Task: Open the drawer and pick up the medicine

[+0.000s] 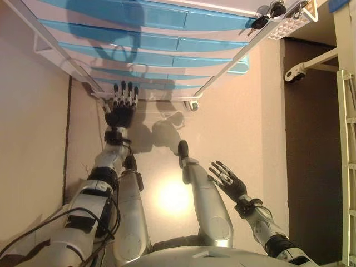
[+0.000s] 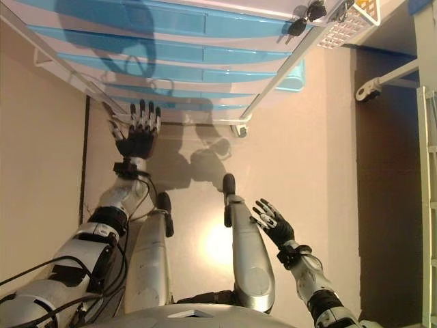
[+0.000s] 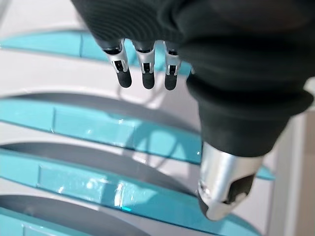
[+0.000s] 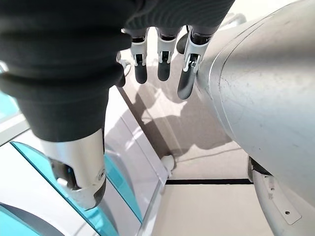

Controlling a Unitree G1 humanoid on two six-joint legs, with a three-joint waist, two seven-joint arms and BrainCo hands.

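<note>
A white drawer cabinet [image 1: 167,89] with several blue drawer fronts [image 1: 150,41] stands ahead of me, all of them closed. My left hand [image 1: 121,108] is raised with straight fingers right in front of the lowest drawers, open and holding nothing; the left wrist view shows its fingertips [image 3: 147,78] close to the blue fronts [image 3: 98,128]. My right hand [image 1: 228,181] hangs low at the right, open and empty, away from the cabinet. No medicine shows in any view.
The cabinet rests on small casters [image 1: 192,104] on a beige floor. A white mesh basket [image 1: 289,22] and dark keys [image 1: 261,21] hang at the cabinet's upper right corner. White frame parts [image 1: 311,64] stand over a dark floor area at the right.
</note>
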